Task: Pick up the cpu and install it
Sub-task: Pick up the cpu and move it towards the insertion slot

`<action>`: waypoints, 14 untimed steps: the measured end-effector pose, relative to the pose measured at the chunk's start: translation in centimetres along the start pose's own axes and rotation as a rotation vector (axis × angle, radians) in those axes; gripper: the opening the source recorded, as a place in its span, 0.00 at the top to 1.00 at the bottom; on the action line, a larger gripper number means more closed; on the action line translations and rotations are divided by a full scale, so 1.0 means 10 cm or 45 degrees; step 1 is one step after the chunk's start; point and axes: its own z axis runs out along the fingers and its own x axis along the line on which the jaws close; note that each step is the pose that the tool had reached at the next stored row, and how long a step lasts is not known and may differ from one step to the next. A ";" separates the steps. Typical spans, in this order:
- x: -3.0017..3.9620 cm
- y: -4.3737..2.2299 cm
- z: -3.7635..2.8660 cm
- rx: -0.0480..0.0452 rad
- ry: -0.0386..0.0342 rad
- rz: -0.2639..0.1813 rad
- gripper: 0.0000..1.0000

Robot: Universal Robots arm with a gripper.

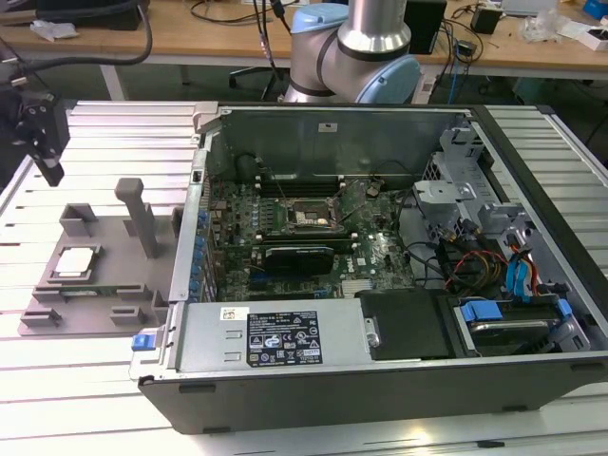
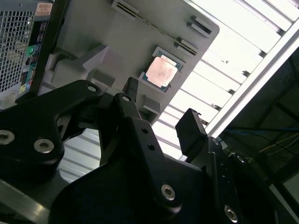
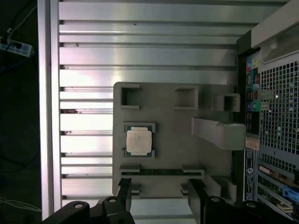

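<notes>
Gripper (image 3: 160, 193) found released: in both wrist views its two black fingers (image 3: 124, 196) stand apart with nothing between them, and I record it as empty. The cpu (image 3: 139, 141) lies flat, metal top up, in a square recess of the grey fixture tray (image 3: 173, 126). The tray rests on the slatted aluminium table (image 3: 140, 51), just beside the open computer case (image 1: 380, 380). The socket (image 1: 304, 217) on the board inside the case appears vacant, so I judge installation not begun. Governing relation: the cpu lies below the gripper and forward of the fingertips, well apart from them, with no contact. In the exterior view the gripper hangs above the table toward the exterior view's left of the tray, with the cpu lower and nearer that camera. In the first wrist view the chip is not centred on the finger gap; it sits off toward the line of the finger farther from the case. The chip is square, so it has no long axis; its edges look roughly square to the line along which the fingers close, which I judge favourable for a grip across two opposite edges. The tray's upright post (image 1: 142, 218) stands between cpu and case, clear of the gripper.
</notes>
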 end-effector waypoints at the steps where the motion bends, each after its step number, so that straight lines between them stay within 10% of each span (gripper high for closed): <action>1: 0.000 0.000 0.005 0.000 -0.0001 0.000 0.40; 14: 0.002 0.002 0.067 0.000 -0.0001 0.000 0.40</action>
